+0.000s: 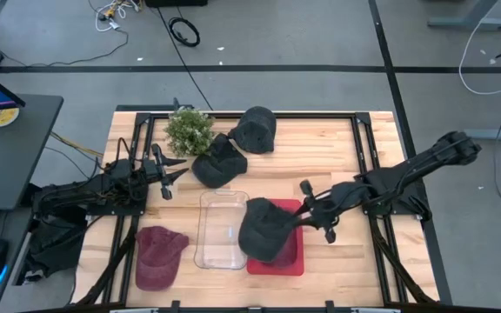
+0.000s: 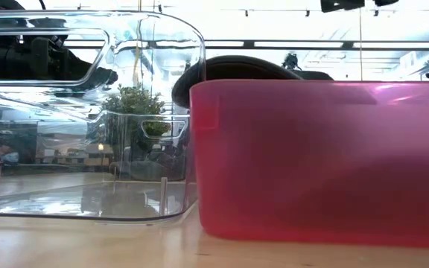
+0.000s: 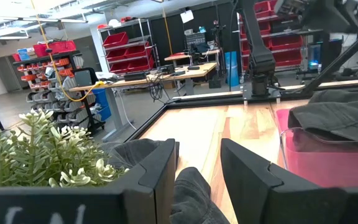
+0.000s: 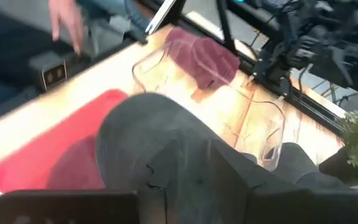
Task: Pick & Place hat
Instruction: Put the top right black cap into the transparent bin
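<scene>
A dark grey hat (image 1: 262,228) sits over the red bin (image 1: 290,265), bulging past its left rim toward the clear bin (image 1: 220,228). In the low view the hat's crown (image 2: 252,67) shows above the red bin's wall (image 2: 326,164). My right gripper (image 1: 297,216) is shut on this hat from the table's right side. My left gripper (image 1: 167,181) waits open at the table's left, near the plant (image 1: 188,130), pointing at another dark hat (image 1: 218,161). A third dark hat (image 1: 255,129) lies at the far side, and a maroon hat (image 1: 157,254) at the near left. My right gripper (image 4: 207,190) pinches the dark hat (image 4: 166,130) by its edge on the right side (image 4: 197,168), between the two fingers. It comes slanting down from the table's right. The hat spreads out ahead of the fingers over the red bin (image 4: 36,155); whether it rests on the bin I cannot tell.
The clear bin (image 2: 88,112) stands right beside the red one. The plant (image 3: 36,155) is close to my left gripper (image 3: 197,165), with a dark hat (image 3: 191,193) below its fingers. A person's hand (image 4: 64,22) shows beyond the near edge. Bare wood lies at the table's far right.
</scene>
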Action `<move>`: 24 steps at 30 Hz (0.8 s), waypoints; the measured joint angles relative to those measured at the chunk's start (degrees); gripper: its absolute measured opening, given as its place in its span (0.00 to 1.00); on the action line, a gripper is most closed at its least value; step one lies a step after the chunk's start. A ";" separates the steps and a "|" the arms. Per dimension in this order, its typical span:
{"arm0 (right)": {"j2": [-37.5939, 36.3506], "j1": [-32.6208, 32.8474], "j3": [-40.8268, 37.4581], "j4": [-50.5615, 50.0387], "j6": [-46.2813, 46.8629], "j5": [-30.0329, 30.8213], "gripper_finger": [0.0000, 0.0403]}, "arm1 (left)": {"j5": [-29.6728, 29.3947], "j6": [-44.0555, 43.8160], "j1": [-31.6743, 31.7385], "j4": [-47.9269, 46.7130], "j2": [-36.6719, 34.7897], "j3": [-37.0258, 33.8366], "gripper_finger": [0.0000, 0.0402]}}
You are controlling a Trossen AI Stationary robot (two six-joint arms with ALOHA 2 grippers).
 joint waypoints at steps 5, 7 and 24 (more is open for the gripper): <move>-1.83 0.00 0.00 4.28 6.81 0.44 0.23 | 0.00 0.00 -0.01 0.00 0.00 -0.02 0.33; -1.40 0.00 0.02 7.02 8.58 1.25 0.23 | 0.00 -0.02 0.00 0.00 0.00 0.00 0.33; 13.93 -0.81 7.77 11.00 21.85 1.68 0.23 | 0.00 -0.02 0.01 -0.01 0.00 -0.01 0.33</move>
